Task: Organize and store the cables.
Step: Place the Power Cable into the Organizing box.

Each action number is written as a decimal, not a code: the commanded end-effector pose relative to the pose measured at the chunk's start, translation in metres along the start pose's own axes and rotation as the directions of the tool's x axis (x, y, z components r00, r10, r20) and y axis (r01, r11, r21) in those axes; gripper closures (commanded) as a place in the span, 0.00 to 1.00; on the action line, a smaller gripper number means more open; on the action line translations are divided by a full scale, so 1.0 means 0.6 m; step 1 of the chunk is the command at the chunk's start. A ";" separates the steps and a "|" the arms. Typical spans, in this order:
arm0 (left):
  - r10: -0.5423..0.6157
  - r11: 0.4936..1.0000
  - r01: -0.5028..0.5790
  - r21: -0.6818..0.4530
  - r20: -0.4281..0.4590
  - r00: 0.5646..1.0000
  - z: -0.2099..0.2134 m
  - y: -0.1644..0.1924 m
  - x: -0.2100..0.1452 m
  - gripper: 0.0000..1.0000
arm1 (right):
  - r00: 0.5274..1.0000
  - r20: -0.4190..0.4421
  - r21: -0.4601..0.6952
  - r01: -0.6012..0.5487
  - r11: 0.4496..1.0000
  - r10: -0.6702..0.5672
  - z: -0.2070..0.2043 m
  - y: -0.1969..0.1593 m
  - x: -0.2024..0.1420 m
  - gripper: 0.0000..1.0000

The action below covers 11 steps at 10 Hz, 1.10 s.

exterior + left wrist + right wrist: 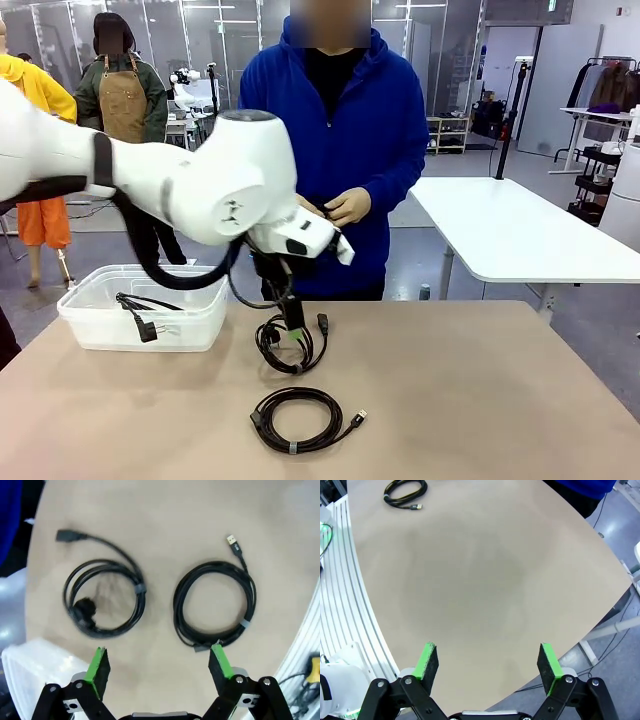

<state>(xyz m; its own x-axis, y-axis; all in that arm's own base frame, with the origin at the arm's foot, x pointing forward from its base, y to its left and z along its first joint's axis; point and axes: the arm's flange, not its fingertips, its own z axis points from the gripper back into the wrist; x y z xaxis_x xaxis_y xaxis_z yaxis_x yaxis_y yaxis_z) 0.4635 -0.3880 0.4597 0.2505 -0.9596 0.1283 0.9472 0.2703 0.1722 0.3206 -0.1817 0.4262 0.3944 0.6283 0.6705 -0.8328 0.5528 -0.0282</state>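
Left tool (160,662) spread above the far coil (296,369)
Jaws wide, holding nothing — the near coil (310,443) lies on the tabletop (480,400) just nearer. A 3rd cable (146,329) sits in the left bin (100,335). Right tool (487,655) — spread too — grips nothing.

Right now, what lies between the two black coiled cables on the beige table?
Nothing: the left wrist view shows bare beige tabletop between the USB-tipped coil and the coil with the round plug.
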 end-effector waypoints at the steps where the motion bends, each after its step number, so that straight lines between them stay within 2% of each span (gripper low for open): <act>1: -0.062 0.998 0.063 0.008 -0.049 0.997 -0.045 0.004 0.035 0.00 | 1.000 0.010 0.001 0.003 1.000 -0.003 0.002 0.003 0.002 0.00; 4: -0.071 0.997 0.071 -0.009 -0.041 0.997 -0.091 0.001 0.047 0.00 | 1.000 0.010 0.001 0.003 1.000 -0.003 0.002 0.003 0.002 0.00; 10: 0.025 0.999 -0.022 0.022 -0.143 0.989 -0.174 0.052 0.058 0.00 | 1.000 0.010 0.001 0.003 1.000 -0.003 0.002 0.003 0.002 0.00; 11: 0.050 0.999 -0.045 0.031 -0.184 0.982 -0.183 0.057 0.057 0.00 | 1.000 0.010 0.001 0.003 1.000 -0.003 0.002 0.003 0.002 0.00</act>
<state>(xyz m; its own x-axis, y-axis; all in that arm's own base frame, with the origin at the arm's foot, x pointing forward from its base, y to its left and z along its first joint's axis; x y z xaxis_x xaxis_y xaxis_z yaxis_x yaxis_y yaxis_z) 0.5208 -0.4114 0.3612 0.2906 -0.9568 0.0041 0.9416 0.2867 0.1769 0.3202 -0.1815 0.4266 0.3953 0.6284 0.6700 -0.8329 0.5528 -0.0270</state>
